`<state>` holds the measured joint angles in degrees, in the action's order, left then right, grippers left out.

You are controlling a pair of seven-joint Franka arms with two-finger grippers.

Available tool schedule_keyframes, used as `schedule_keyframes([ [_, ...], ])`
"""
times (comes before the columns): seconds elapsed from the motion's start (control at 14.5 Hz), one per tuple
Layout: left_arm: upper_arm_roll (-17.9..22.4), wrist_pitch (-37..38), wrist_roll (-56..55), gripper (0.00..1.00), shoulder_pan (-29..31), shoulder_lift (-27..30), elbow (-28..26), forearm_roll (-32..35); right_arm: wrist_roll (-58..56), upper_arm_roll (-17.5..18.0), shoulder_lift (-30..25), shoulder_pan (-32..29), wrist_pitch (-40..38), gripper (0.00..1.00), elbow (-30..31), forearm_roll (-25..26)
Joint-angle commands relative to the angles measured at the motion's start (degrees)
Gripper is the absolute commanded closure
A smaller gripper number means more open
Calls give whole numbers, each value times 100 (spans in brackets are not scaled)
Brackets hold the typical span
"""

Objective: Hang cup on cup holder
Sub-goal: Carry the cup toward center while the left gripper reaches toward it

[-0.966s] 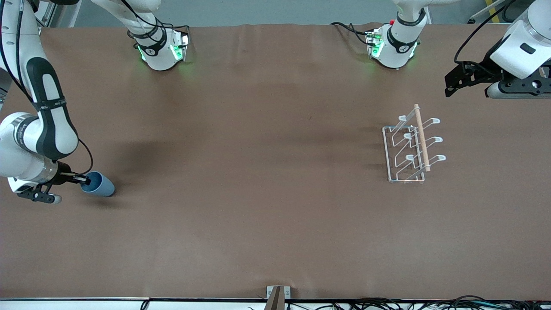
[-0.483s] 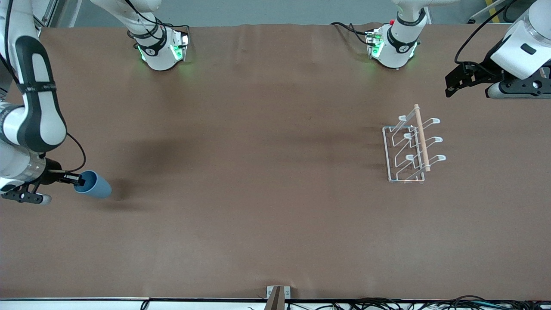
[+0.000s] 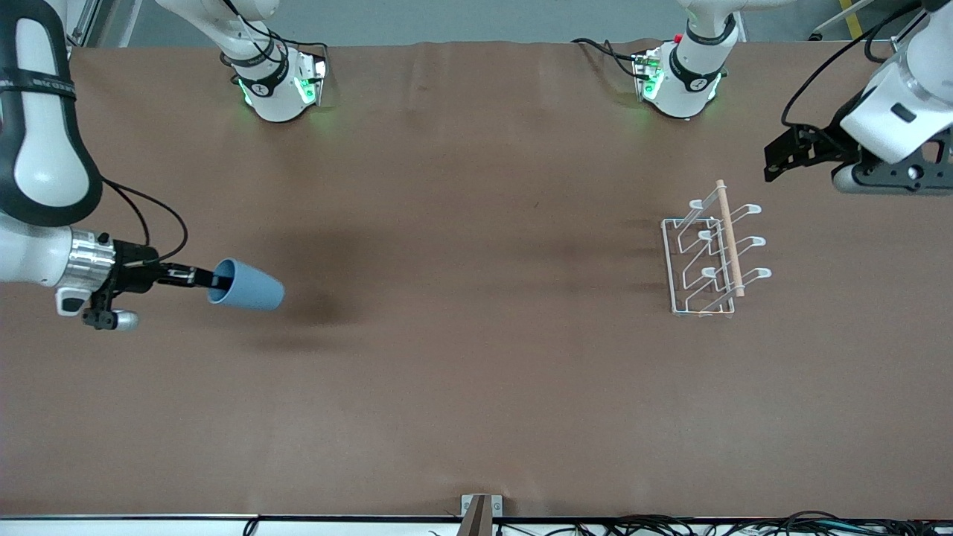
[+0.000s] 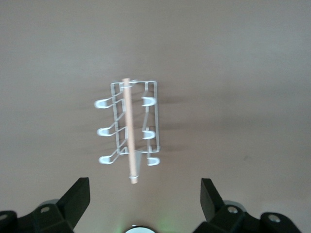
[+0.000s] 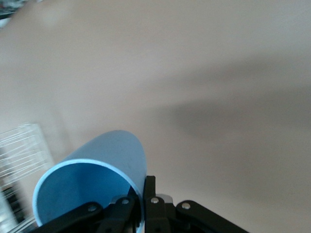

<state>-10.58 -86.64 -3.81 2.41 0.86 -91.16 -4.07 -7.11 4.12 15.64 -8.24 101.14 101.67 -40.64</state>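
Note:
The light-blue cup (image 3: 247, 285) lies sideways in the air, gripped at its rim by my right gripper (image 3: 211, 281), over the table toward the right arm's end. In the right wrist view the cup (image 5: 104, 162) has one finger inside the rim and one outside. The white wire cup holder (image 3: 713, 257) with its wooden rod stands on the table toward the left arm's end. My left gripper (image 3: 778, 152) is open and empty, in the air over the table beside the holder. The holder also shows in the left wrist view (image 4: 130, 128), ahead of the open fingers.
The two arm bases (image 3: 279, 82) (image 3: 679, 78) stand at the table's edge farthest from the front camera. A small bracket (image 3: 480, 510) sits at the nearest edge. Brown cloth covers the table.
My right gripper has lifted the cup and carried it toward the middle of the table. The left gripper has shifted slightly toward the holder.

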Motion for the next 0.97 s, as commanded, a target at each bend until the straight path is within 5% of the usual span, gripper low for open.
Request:
schedule_keyframes([
  [0.0, -66, 95, 579, 0, -91, -200, 344, -522, -447, 10, -105, 111, -471, 99, 352, -1485],
  [0.55, -445, -439, 1286, 0, -1645, -1202, 1478, -542, -942, 1, 18, 1112, -639, 98, 635, -3818],
  [0.9, -427, -1346, 1216, 0, -2709, -1405, 1505, -498, -942, 1, 115, 1631, -605, 98, 626, -4215],
])
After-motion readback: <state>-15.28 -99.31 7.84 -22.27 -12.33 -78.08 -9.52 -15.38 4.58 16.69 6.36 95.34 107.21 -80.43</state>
